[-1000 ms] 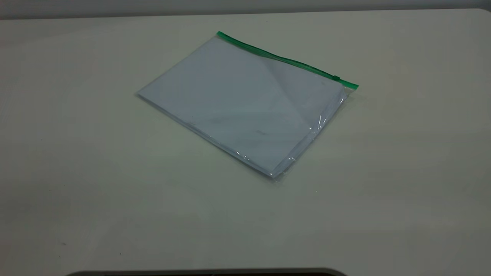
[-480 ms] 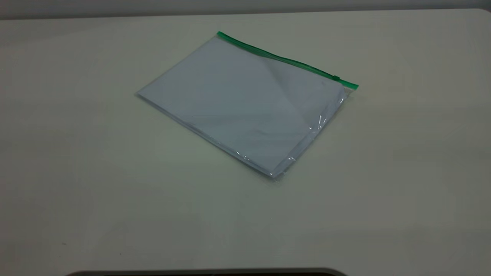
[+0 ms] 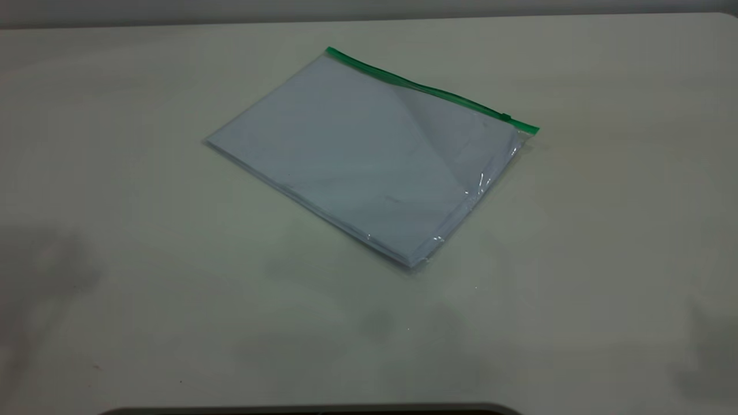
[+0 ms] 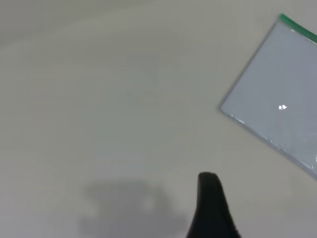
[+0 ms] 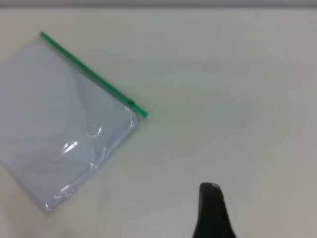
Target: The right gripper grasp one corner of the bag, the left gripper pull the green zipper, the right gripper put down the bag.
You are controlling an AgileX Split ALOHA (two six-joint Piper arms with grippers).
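The bag lies flat on the pale table, a clear pouch with bluish-white sheets inside. The green zipper runs along its far long edge, with the slider tab near the right corner. Neither gripper shows in the exterior view. In the left wrist view the left gripper is one black wedge tip, jaws open, above bare table well away from the bag. In the right wrist view the right gripper is a black wedge tip, jaws open, empty, apart from the bag, the zipper and the slider.
The table is bare around the bag. Its far edge runs along the top of the exterior view. A dark curved edge lies at the front. Soft shadows fall on the table at the lower left and lower right.
The bag has not moved. Soft dark shadows have appeared on the table at the lower left, lower right and in front of the bag.
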